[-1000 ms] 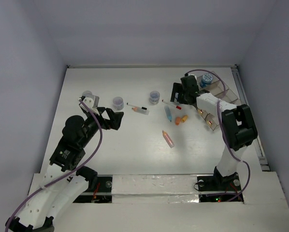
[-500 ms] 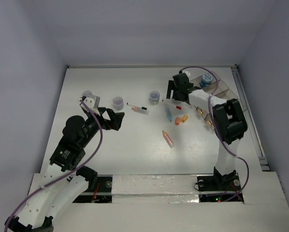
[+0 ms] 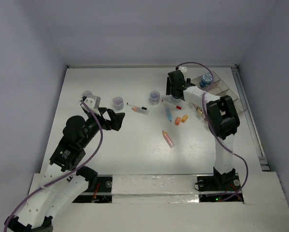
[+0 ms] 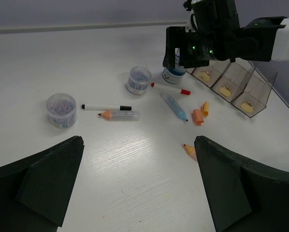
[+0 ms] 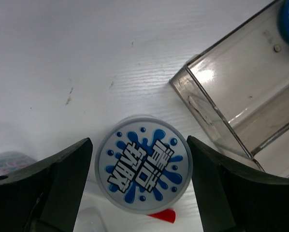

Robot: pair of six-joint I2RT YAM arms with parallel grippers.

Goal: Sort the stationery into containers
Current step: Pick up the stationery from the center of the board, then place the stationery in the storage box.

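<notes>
The right claw [image 5: 138, 159] has swung off the tray [image 5: 231, 92] to straddle a jar [image 5: 143, 170] just beside the tray's corner, far right on the bench [image 3: 135, 159]. Its jaws are narrowing but open with nothing held, so a pickup looks near. The left claw [image 4: 138, 145] stays wide open, empty. From above the jar is hidden; pad contact is unclear.

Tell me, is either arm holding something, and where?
Nothing is gripped. Left fingers hang open and empty; right fingers straddle the blue-lidded jar, not yet closed.
</notes>
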